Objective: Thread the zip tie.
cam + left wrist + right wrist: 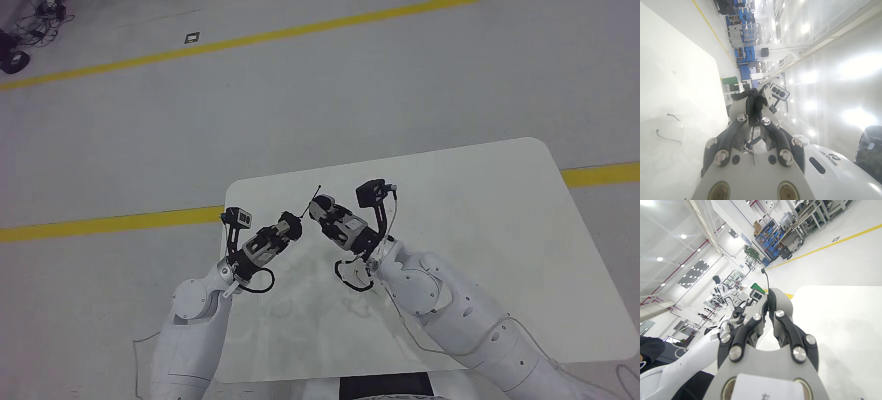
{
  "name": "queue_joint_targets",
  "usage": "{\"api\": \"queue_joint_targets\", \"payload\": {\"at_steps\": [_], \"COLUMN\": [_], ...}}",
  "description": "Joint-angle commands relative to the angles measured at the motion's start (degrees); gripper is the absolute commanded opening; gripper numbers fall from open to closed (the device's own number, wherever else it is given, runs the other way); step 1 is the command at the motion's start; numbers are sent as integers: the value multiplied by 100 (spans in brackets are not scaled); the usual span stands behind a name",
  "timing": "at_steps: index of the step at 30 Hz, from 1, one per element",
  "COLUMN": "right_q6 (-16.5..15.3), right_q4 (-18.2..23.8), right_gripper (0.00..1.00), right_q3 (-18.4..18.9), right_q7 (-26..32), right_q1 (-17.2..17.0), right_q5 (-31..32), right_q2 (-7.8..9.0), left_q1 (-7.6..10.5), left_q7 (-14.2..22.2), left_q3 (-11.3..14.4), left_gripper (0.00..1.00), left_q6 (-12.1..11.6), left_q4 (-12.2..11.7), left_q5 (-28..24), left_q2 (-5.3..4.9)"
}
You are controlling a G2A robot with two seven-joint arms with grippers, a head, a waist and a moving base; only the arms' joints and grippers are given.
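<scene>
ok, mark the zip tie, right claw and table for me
zip tie (768, 281): right wrist view, on the strap below its head.
right claw (769, 297): right wrist view, between the fingertips pinching the strap.
table (480, 190): top view, bare surface near the far edge.

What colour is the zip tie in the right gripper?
Black. The zip tie shows best in the right wrist view.

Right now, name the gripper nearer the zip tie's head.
Right. The right gripper holds the tie, head poking past its fingertips; the left gripper sits beside, farther off.
</scene>
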State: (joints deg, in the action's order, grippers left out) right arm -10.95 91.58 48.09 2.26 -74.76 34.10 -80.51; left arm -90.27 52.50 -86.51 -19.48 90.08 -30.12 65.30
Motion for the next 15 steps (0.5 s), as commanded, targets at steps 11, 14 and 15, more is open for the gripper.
{"api": "queue_joint_targets", "payload": {"at_steps": [11,14,15], "right_q6": [-37,-34,-32], "right_q4": [-68,-75,-79], "right_gripper": [0,0,0], "right_q3": [-18,-12,-11], "right_q7": [98,103,110], "right_q1": [-3,-5,-5], "right_q5": [32,49,65], "right_q2": [-37,-44,-46], "left_q1": [-1,-2,-2], "left_q7": [-153,-153,-152], "left_q3": [95,109,112], "left_gripper": [0,0,0], "left_q6": [81,80,79], "left_q4": [74,74,74], "left_q5": [-38,-64,-70], "left_q2": [-26,-35,-38]}}
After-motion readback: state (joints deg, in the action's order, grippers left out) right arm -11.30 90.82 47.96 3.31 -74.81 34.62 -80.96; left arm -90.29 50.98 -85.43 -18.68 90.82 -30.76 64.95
